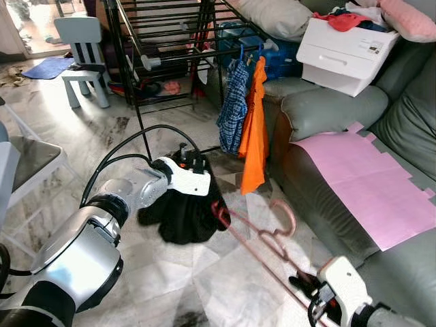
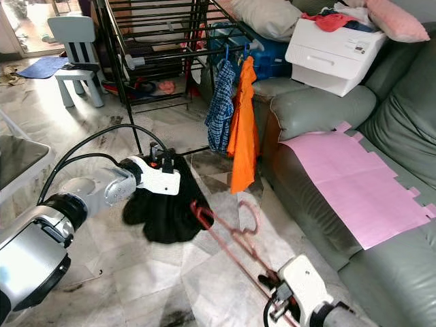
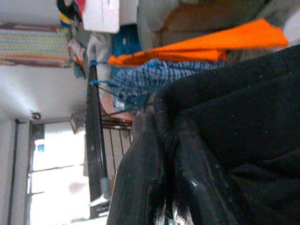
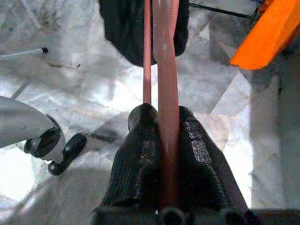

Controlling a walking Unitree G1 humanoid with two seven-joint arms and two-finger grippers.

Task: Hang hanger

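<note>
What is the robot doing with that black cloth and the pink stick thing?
The robot is getting a piece of clothing ready to hang up. Its left claw is shut on a black garment, holding it up above the floor. Its right claw is shut on a pink hanger, whose far end is in front of the black garment. Behind them stands a drying rack where a checked shirt and an orange shirt hang beside the sofa.
</note>
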